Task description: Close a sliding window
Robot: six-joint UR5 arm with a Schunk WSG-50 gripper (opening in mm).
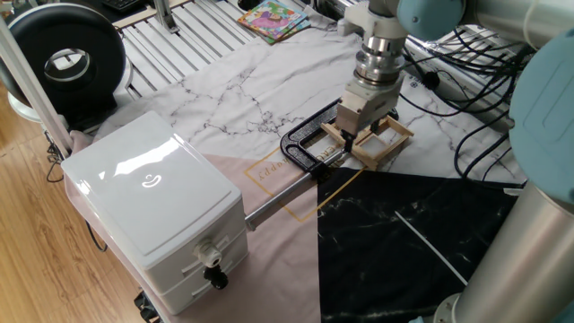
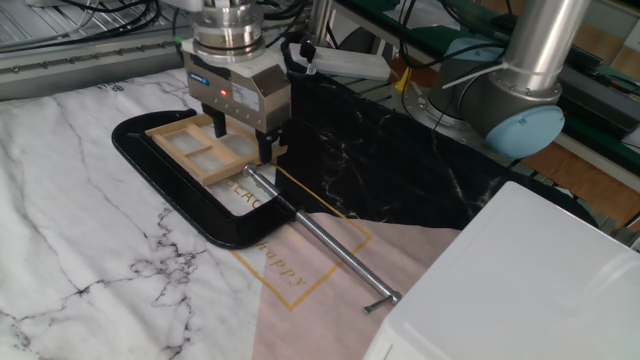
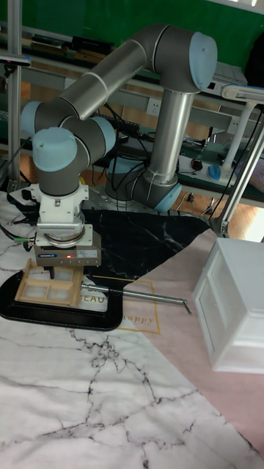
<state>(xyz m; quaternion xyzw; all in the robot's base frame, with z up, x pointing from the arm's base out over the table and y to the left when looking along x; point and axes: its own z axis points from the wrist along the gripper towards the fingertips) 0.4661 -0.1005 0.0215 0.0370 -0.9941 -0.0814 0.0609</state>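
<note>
Sliding window (image 2: 205, 152) flat, gripper (image 2: 243, 142) on sash

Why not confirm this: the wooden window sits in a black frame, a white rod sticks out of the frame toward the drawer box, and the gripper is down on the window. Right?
Not quite: the rod is bare shiny metal, not white, as the other fixed view shows. The rest holds: the wooden window sits in the black frame, the rod points toward the white drawer box, and the gripper is down on the window.

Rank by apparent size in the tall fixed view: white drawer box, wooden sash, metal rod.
1. white drawer box, though it sits nearer the camera, so partly perspective.
2. wooden sash, partly hidden by the gripper.
3. metal rod, long but thin.
</note>
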